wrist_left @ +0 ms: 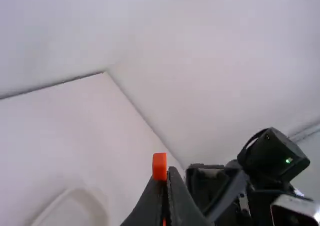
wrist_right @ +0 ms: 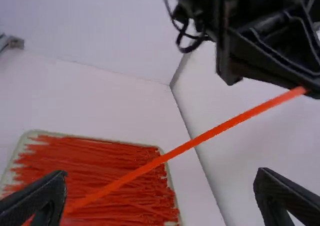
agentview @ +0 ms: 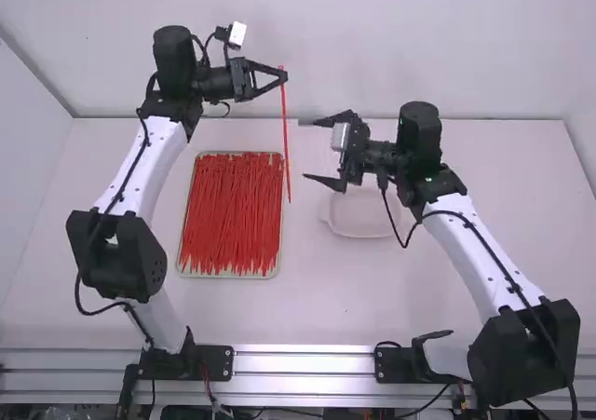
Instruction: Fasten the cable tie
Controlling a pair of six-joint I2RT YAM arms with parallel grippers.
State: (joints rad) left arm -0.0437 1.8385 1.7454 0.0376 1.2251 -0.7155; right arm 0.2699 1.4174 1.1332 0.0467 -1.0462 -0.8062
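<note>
Left claw (agentview: pixel 270 75), high view: raised over the far side of the table (agentview: pixel 466 280), fingers pressed together on the head end of one red cable tie (agentview: pixel 286 141). The strap slopes down from the grip toward the front of the table and nothing touches its free tip, which is seen just off the right edge of the tray (agentview: pixel 228 276). The tray lies flat on the table and is packed with spare ties (agentview: pixel 231 213), laid lengthwise. Right claw (agentview: pixel 321 152): fingers spread wide and turned toward the strap. It holds nothing and its tips are just beside the strap, apart from it. It is held above a clear container (agentview: pixel 363 223) that rests on the table. Left wrist view: the left claw's two fingers are shut tight, with the orange-red head of the tie poking out just past their tips. The right arm's black wrist is near, and the pale outline of the container is below. Right wrist view: the right claw's fingers are far apart at either side, with nothing between them. The strap runs on a slant across the gap, well in front of them. Its upper end is pinched in the left claw, and its lower length passes over the tray of spare ties.
</note>
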